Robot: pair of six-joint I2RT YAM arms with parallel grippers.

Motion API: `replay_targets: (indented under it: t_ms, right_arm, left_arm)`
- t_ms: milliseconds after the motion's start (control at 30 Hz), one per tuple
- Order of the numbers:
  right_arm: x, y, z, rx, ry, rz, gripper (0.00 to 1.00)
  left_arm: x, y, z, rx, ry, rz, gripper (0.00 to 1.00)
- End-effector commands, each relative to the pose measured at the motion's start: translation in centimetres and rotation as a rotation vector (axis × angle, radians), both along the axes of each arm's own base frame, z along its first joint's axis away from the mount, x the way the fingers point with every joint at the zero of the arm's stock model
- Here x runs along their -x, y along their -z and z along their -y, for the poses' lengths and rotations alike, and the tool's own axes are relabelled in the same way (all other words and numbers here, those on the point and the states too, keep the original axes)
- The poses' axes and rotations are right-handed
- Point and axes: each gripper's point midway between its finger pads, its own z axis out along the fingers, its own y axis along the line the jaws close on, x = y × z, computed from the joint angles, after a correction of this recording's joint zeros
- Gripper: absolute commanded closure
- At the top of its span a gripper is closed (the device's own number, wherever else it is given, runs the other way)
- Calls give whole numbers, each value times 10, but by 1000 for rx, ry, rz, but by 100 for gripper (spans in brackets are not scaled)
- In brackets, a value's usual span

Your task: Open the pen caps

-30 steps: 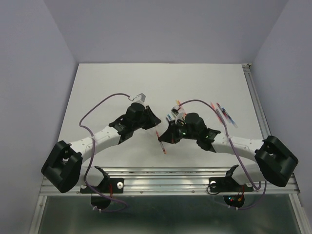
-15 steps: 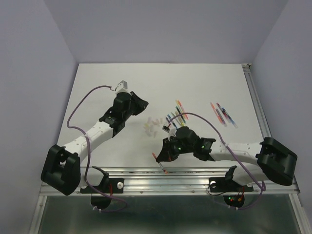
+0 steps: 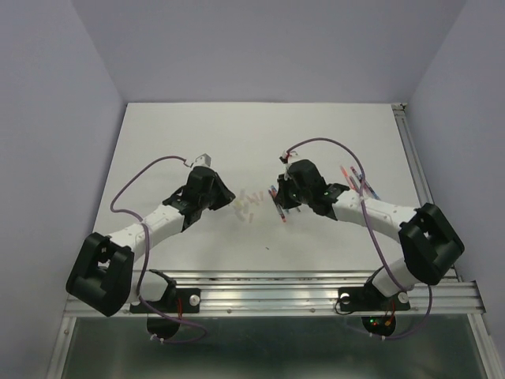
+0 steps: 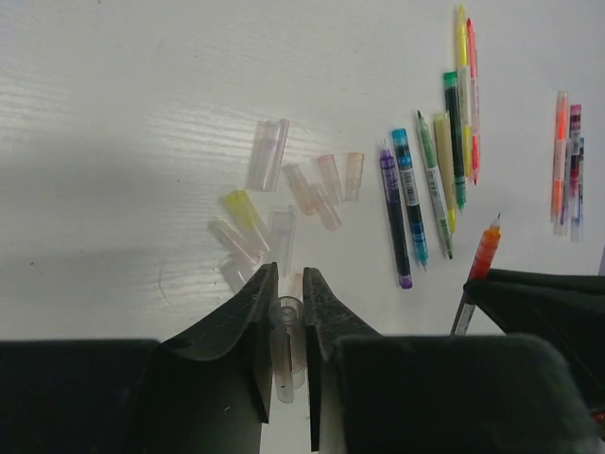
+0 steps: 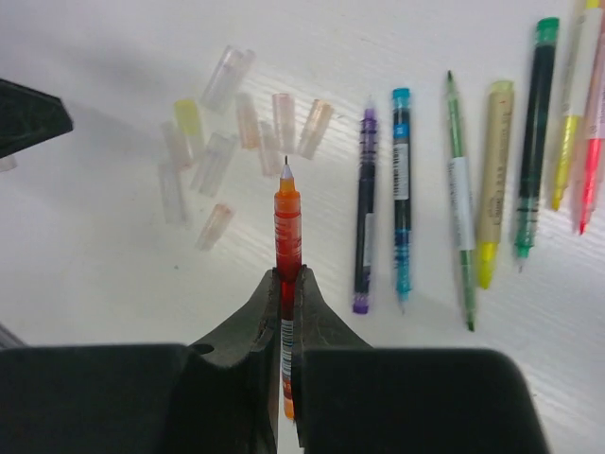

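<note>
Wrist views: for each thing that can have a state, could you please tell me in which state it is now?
Left gripper: shut on a clear cap.
Right gripper: shut on the orange pen, whose tip is bare.
Loose caps: off their pens, lying in a pile.
Row of pens: uncapped, lying side by side.
Far pens: lying apart; capped or not, cannot tell.

On the table (image 4: 113,113) we find the pen caps (image 4: 267,154) heaped together, a row of pens (image 4: 409,194) at their three o'clock, and a smaller bunch of pens (image 4: 567,161) farther out toward three o'clock.
</note>
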Motion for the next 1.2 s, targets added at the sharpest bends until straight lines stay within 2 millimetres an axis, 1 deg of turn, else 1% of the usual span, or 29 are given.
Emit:
replay_targets:
  t_ms: [0,33,133,167,200,267,300,367,433,500,600,700,733,867,967,1033,1067,1100,1133,1167]
  right_arm:
    - [-35,2,22,170,-1,64,99]
    - [-40,5,27,195,-7,65,98]
    - [-51,16,31,245,-19,55,98]
    - [-57,24,32,254,-16,38,98]
    - [-60,25,32,255,-17,33,98]
    - [-63,31,33,262,-27,20,97]
    - [-66,34,32,267,-34,20,95]
    - [-70,36,32,264,-35,18,94]
    - [-73,39,32,264,-33,10,94]
    - [-74,40,32,263,-32,8,93]
    - [-76,40,34,263,-26,9,87]
    - [-75,40,35,263,-24,7,70]
    - [-73,39,31,246,-41,-2,68]
    - [-75,33,32,237,-35,-1,64]
    - [-74,19,29,201,-35,19,61]
    - [-73,5,29,174,-23,43,59]
    - [-73,0,30,156,-5,47,57]
    - [-73,-10,34,145,20,70,55]
    - [-73,-16,35,123,52,73,49]
    - [-74,-22,39,114,78,85,48]
  left_arm:
    - [1,0,8,-13,58,20,90]
    - [1,3,11,-18,65,14,88]
    - [-1,5,20,-33,102,9,88]
    - [-1,6,23,-37,109,10,87]
    - [-2,7,28,-45,124,7,87]
    - [-2,8,34,-52,144,6,84]
    - [-1,9,40,-57,165,5,82]
    - [-1,8,47,-58,182,6,80]
    - [1,6,56,-66,206,13,74]
    - [1,6,60,-72,215,15,73]
    - [1,4,68,-79,231,21,70]
    - [0,5,76,-88,250,15,69]
    - [0,6,77,-92,253,15,69]
    - [1,5,84,-99,265,16,67]
    - [2,6,88,-102,274,16,65]
    - [4,8,89,-105,280,11,65]
    - [4,9,90,-108,284,8,65]
    - [5,11,90,-112,285,3,65]
    - [6,12,92,-114,292,1,65]
    - [7,13,93,-116,295,-3,65]
